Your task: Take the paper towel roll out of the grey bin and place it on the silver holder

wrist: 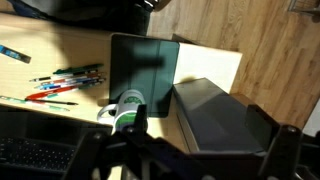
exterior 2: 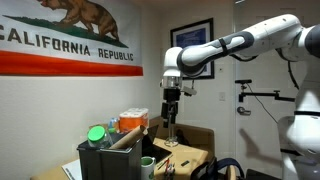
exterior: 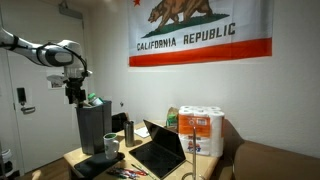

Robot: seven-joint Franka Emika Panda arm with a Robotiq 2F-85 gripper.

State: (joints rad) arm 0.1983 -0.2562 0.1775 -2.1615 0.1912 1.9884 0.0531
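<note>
The grey bin (exterior: 95,128) stands tall at the table's edge and also shows in the other exterior view (exterior 2: 108,162). A brown cardboard tube (exterior 2: 125,140), which seems to be the paper towel roll, slants out of the bin's top beside a green-capped thing (exterior 2: 96,133). My gripper (exterior: 75,95) hangs open just above and beside the bin's top, holding nothing. In the wrist view the bin's dark side (wrist: 215,120) fills the space between the spread fingers (wrist: 285,140). A thin upright rod, probably the silver holder (exterior 2: 172,135), stands on the table.
An open laptop (exterior: 160,150) sits mid-table, with a pack of paper towels (exterior: 202,130) behind it. A green-and-white cup (wrist: 125,108), a dark green pad (wrist: 145,65) and several pens (wrist: 65,80) lie near the bin's foot.
</note>
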